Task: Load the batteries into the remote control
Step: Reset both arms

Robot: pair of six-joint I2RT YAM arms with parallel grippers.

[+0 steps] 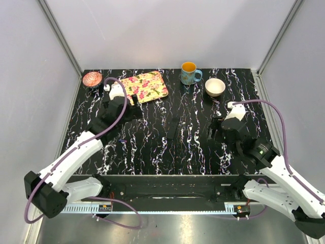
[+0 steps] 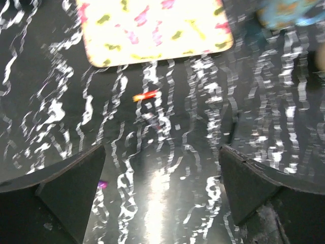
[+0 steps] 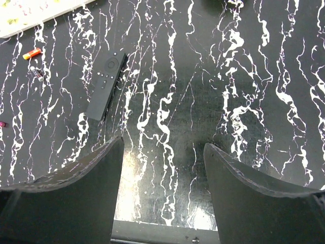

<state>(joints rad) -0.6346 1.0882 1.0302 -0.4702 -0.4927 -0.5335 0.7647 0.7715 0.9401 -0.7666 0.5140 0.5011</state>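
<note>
Left gripper (image 2: 162,152): jaws spread wide, nothing between them, hovering over the black white-veined marbled table (image 1: 193,152). This wrist view is blurred. Just ahead of the fingers lies a tiny slim red battery (image 2: 145,95) flat on the table, between the gripper and the near edge of the rectangular floral-patterned tray (image 2: 152,30). Only the tray's flower print shows on its surface. A small purple object (image 2: 103,184) sits beside the left finger, too blurred to identify.

Over to the right gripper (image 3: 163,142): also gaping wide, holding nothing, above bare table. Ahead and to its left lies the slim black rectangular plastic remote control (image 3: 105,85), button side up, flat on the table and well apart from the fingers. Further left is the same red battery, with a darker small cylinder (image 3: 37,74) near it.

At the back stand a blue patterned ceramic mug (image 1: 189,73), orange-yellow inside, contents or glaze I cannot tell, a white bowl (image 1: 215,86) showing plain white inside, and a round pinkish object (image 1: 92,79) in the far left corner.
</note>
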